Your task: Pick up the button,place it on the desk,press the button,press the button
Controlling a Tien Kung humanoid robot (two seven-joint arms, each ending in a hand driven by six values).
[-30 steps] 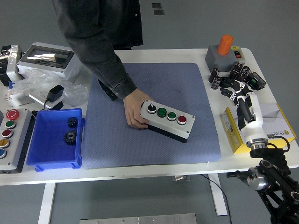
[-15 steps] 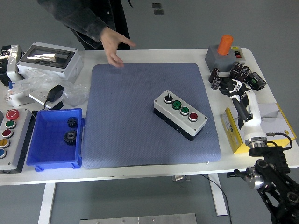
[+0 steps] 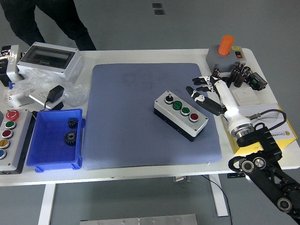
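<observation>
Head view: a grey push-button control box [image 3: 181,116] lies at an angle on the blue mat [image 3: 126,126], right of frame centre. Its top face carries a black selector knob [image 3: 168,99], two green buttons [image 3: 177,105] and a red button [image 3: 194,117] in a row. Right hand [image 3: 205,93] reaches in from the lower right, hovering just beside the box's upper right side, apart from it. Fingers spread and loose, nothing held; fingertips [image 3: 189,88] point toward frame left. Left arm out of frame.

Left side of frame: blue bin [image 3: 37,140] with two dark gears [image 3: 70,137] inside. Second button panel [image 3: 8,133] at the left edge. Grey enclosure [image 3: 49,60] upper left. Upper right: grey block with an orange knob [image 3: 227,45]. Yellow box [image 3: 255,136] under the right forearm. Person's dark legs [image 3: 42,23] stand beyond the table's far edge, upper left.
</observation>
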